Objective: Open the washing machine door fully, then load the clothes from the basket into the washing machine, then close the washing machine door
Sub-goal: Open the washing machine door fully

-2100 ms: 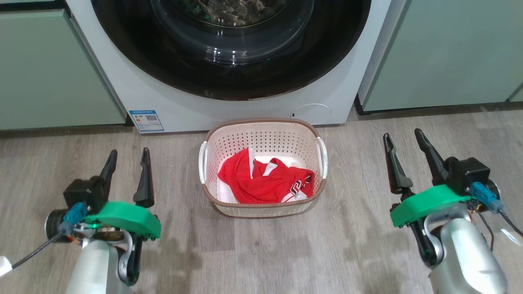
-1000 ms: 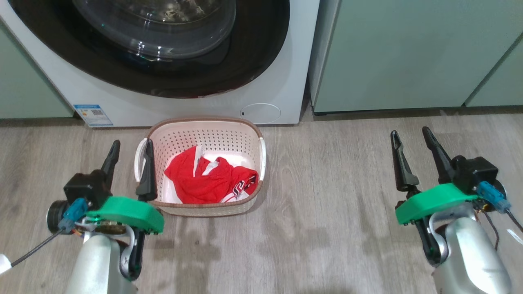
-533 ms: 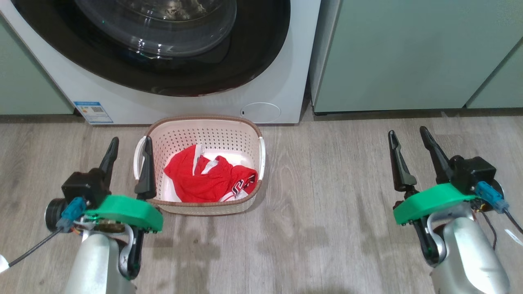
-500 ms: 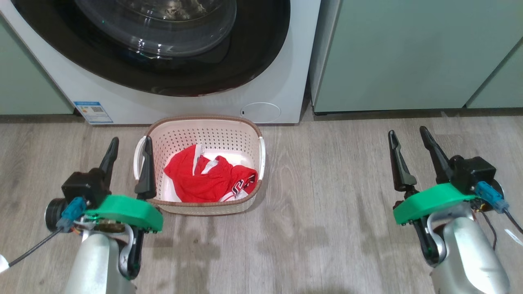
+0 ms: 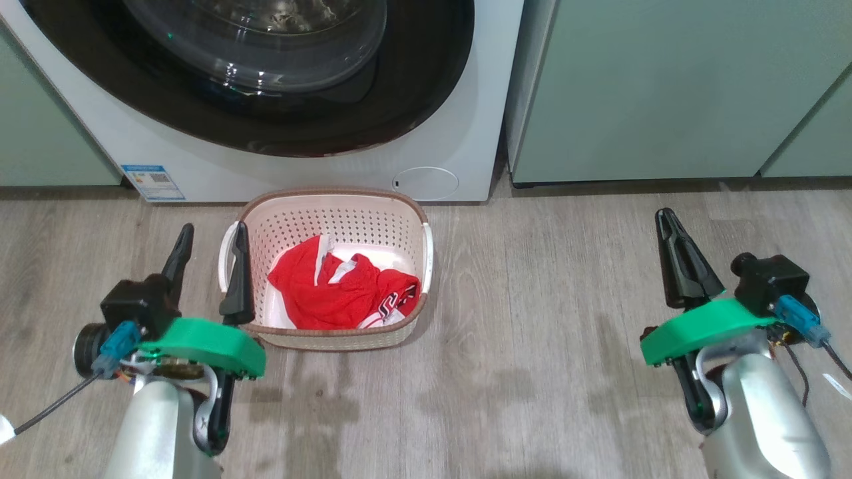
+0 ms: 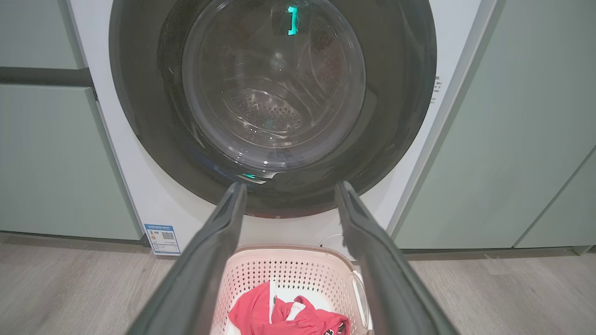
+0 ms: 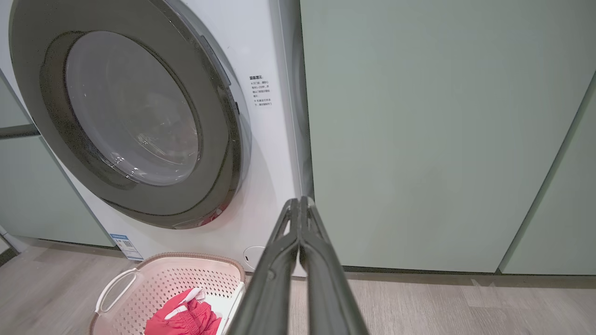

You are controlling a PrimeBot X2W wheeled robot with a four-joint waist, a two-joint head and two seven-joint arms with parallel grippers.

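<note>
Pale green cabinet is dead ahead of my right gripper. Another cabinet sits far left of my left gripper. Grey wood floor runs under both.

The washing machine is straight ahead of my left gripper, and ahead and to the left of my right one. The washing machine door is slightly ajar, its right edge standing off the front, black rim and glass bowl facing me. In the left wrist view it is centred above my fingertips.

The basket is on the floor against the machine's front. It is just to the right of my left gripper and well to the left of my right gripper. In the head view my left gripper's inner finger overlaps its near white handle; contact, can't tell. In the left wrist view the basket shows low between my two fingers.

The clothes, a red jersey, lie crumpled on the basket floor, to the right of my left gripper.

Left gripper: fingers spread wide, nothing between them. Right gripper: fingers pressed together tip to tip, holding nothing.

Small stuff: the round service flap is low on the machine just past the basket, and the blue sticker is ahead of my left gripper.
</note>
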